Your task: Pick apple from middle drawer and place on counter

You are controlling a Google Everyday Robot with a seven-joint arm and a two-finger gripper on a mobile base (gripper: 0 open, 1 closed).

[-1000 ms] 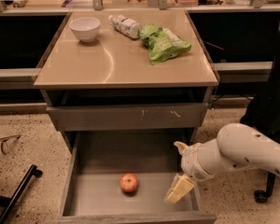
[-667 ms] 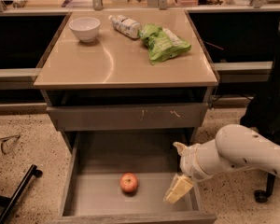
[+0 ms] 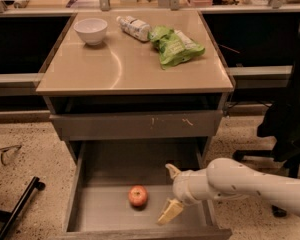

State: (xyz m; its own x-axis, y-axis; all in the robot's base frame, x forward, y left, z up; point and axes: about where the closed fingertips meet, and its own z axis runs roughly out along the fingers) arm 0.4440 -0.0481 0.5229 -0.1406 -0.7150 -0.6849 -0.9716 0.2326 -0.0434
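Speckled floor and dark shelving around a grey drawer cabinet, topped by the glossy tan-beige bench [image 3: 115, 69], with a white bowl [image 3: 90, 30], a plastic bottle on its side [image 3: 133, 27] and a crumpled green bag [image 3: 175, 46] on its far half. Below, pulled out wide: the shallow grey middle drawer [image 3: 100, 209], with the small round red-orange apple [image 3: 138, 196] on its smooth floor, nearer the front wall. Just right of the fruit, inside the drawer and apart from it: the white arm's two-fingered end effector [image 3: 171, 191], released, pale fingers [image 3: 170, 211] spread, grasping nothing. Probably lining up for the grasp; lifting and placing not yet done. Risks from here: nudging the round fruit with one finger and sending it rolling toward the left wall; closing off-centre and squeezing it out sideways; clipping the scratched grey drawer front [image 3: 135, 125] above on the way up.
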